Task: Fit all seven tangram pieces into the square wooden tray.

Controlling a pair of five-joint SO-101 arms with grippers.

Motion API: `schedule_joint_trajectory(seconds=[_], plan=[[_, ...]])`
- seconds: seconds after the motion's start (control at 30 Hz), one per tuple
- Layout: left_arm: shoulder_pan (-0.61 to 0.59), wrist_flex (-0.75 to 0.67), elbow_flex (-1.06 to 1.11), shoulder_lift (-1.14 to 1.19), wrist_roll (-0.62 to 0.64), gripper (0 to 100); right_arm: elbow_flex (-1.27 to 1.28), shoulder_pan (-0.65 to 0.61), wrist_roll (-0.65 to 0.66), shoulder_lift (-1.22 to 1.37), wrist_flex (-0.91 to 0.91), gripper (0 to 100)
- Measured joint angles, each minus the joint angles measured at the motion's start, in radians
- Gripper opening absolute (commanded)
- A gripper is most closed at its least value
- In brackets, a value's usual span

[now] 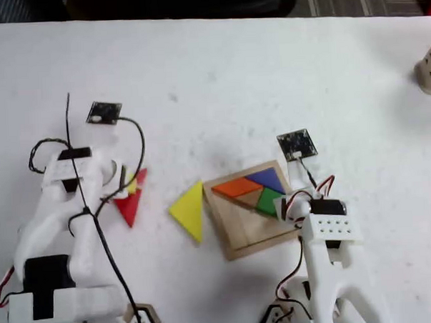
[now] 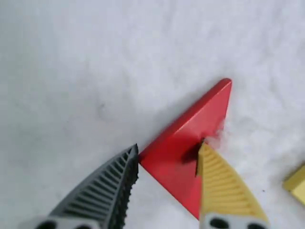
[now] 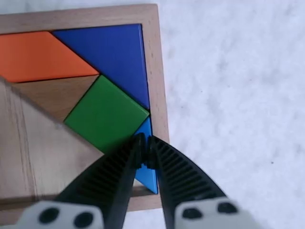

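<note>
L gripper is spread wide, astride the red triangle at left-centre of the high view. Its yellow finger sits at one edge and its grey finger just beside the opposite corner, so no pinch yet

R gripper is pressed together, tips on the small blue triangle in the tray's right corner. The tray sits centre-right of the high view w/ orange parallelogram, big blue triangle, green square & wood-coloured triangle in; approx half the floor is bare. Yellow triangle lies on the table betw red piece & tray, just beside the tray's left rim

Handling, as a guess: pieces look thin, stiff, light, w/ smooth painted faces, so prob slippery and apt to skate if nudged. Take the red one across its flat edges near the middle, not at a pointed tip, or it may twist out of the pinch
</note>
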Motion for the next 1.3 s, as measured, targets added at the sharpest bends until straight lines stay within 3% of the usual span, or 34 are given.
schedule_joint_trajectory(seconds=[0.53,0.73,0.97,1.3], plan=[[0.066,0.092,-0.02,0.0,0.0,18,0.0,0.002,0.0,0.0,0.0,1.8],[0.087,0.244,-0.089,0.012,0.0,18,0.0,0.002,0.0,0.0,0.0,1.8],[0.203,0.356,-0.106,0.021,0.038,18,0.0,0.002,0.0,0.0,0.0,1.8],[0.354,0.368,-0.107,0.021,0.129,18,0.0,0.002,0.0,0.0,0.0,1.8]])
